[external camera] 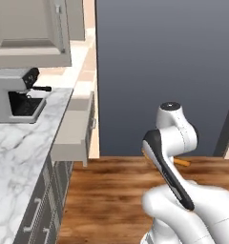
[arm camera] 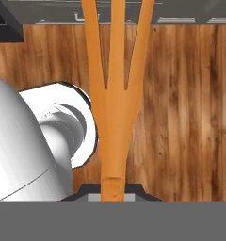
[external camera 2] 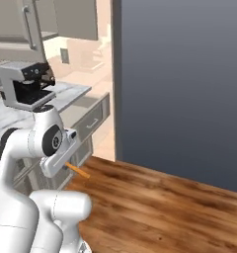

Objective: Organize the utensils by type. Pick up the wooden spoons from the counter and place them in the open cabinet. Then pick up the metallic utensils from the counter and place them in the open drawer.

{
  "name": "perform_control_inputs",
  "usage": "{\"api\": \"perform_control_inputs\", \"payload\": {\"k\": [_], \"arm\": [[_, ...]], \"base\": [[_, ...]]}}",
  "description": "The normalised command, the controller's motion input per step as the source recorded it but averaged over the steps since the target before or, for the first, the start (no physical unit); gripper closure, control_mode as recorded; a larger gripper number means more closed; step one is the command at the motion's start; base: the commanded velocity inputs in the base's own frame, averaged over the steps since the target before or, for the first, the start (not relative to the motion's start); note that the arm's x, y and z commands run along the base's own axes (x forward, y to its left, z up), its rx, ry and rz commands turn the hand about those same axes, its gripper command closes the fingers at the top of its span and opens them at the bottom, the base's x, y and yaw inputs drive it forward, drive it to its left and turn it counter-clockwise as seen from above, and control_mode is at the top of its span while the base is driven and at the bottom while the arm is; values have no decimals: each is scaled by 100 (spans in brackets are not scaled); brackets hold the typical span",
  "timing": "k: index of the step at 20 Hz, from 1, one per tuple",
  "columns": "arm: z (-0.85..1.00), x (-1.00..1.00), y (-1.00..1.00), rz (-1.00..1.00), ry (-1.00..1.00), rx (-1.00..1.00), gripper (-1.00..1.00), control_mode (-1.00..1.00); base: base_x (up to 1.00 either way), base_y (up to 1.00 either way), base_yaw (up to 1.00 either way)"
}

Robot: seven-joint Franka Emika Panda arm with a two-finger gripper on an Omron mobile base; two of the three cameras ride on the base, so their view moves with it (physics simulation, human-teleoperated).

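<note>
My gripper (arm camera: 113,190) is shut on the handle of the matte orange-brown fork (arm camera: 116,94), one of the wooden utensils; its three prongs point away from the hand over the wooden floor. In the right base view the fork (external camera 2: 77,171) sticks out of the gripper (external camera 2: 65,165), low beside the base units. Its orange tip (external camera: 182,162) shows behind the arm in the left base view. The open drawer (external camera: 71,138) (external camera 2: 92,120) juts out from under the end of the white marble counter (external camera: 21,147) (external camera 2: 66,94). The beige cabinet (external camera: 30,33) (external camera 2: 21,24) hangs above the counter.
A grey coffee machine (external camera: 16,97) (external camera 2: 24,84) stands on the counter near its end. A tall dark grey panel (external camera: 164,71) (external camera 2: 184,89) rises beyond the drawer. Wooden floor (external camera: 111,190) (external camera 2: 155,207) stretches between the base units and the panel.
</note>
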Motion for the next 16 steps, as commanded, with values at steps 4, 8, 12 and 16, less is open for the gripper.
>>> {"api": "perform_control_inputs", "payload": {"k": [4, 8, 12, 16], "arm": [[0, 0, 0, 0, 0, 0, 100, 100], [0, 0, 0, 0, 0, 0, 100, 100], [0, 0, 0, 0, 0, 0, 100, 100], [0, 0, 0, 0, 0, 0, 100, 100]], "base": [[72, -15, 0], [59, 3, 0], [32, 8, 0], [5, 24, 0]]}}
